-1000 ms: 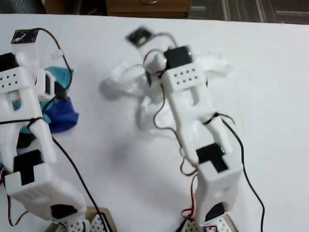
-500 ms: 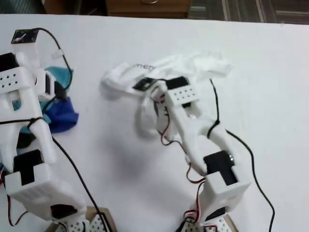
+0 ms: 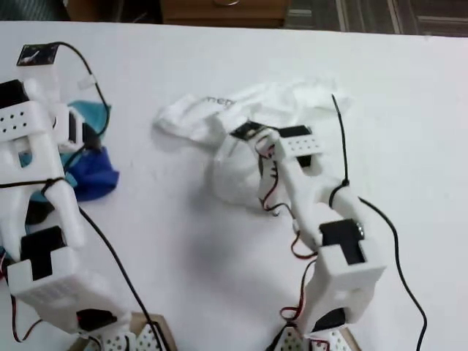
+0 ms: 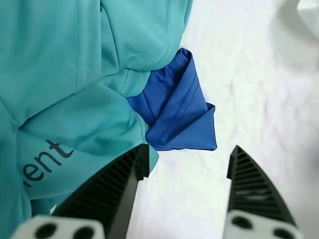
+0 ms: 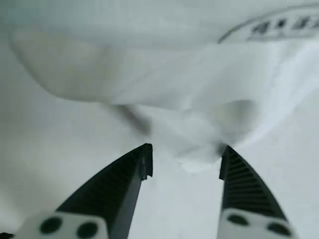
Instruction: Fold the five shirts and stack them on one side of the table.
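A crumpled white shirt (image 3: 241,124) lies in the middle of the table, with dark print near its top. My right gripper (image 5: 184,159) stands open just above a fold of that white shirt (image 5: 199,89), with cloth between and ahead of its fingers; from above the right arm (image 3: 300,157) covers the shirt's near edge. At the left side lie a teal shirt (image 4: 65,74) and a folded blue shirt (image 4: 174,114), also seen as the blue shirt (image 3: 91,172) from above. My left gripper (image 4: 187,159) hangs open over the blue shirt's corner.
The white table (image 3: 409,110) has free room at the right and along the front middle. Black and red cables (image 3: 117,263) trail from both arms. The table's far edge (image 3: 219,23) borders a wooden cabinet.
My right arm has pulled back toward the front and shifted right, uncovering the white shirt's upper part and print. The left arm has not moved.
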{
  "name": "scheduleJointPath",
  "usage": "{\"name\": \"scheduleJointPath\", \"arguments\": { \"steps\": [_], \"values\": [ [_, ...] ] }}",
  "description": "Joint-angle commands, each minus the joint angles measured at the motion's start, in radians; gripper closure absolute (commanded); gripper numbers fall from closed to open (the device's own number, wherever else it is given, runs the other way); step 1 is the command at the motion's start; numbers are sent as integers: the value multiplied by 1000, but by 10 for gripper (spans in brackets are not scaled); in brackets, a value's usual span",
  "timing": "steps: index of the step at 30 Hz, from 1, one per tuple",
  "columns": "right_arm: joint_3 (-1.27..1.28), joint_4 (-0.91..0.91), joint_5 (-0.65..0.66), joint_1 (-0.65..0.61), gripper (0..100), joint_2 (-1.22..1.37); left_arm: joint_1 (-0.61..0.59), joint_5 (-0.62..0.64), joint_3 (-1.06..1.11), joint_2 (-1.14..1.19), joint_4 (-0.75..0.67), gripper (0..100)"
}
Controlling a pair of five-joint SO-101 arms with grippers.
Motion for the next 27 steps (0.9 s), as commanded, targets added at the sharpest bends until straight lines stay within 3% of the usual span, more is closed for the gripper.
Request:
{"name": "scheduleJointPath", "arguments": {
  "steps": [1,8,11,12,13,18,27],
  "values": [
    [-28,-22,2,10,769,42,-9,0,-2,-9,-9,726],
    [-127,-19,5,10,791,136,-9,0,-2,-9,-9,726],
    [-158,-19,3,10,978,166,-9,0,-2,-9,-8,726],
    [-166,-18,2,10,990,171,-9,0,-2,-9,-8,726],
    [-172,-10,2,12,958,171,-9,0,-2,-9,-8,726],
    [-276,97,0,31,981,114,-9,0,-2,-9,-8,726],
    [-562,295,0,4,979,-209,-9,0,-2,-9,-12,726]
  ]
}}
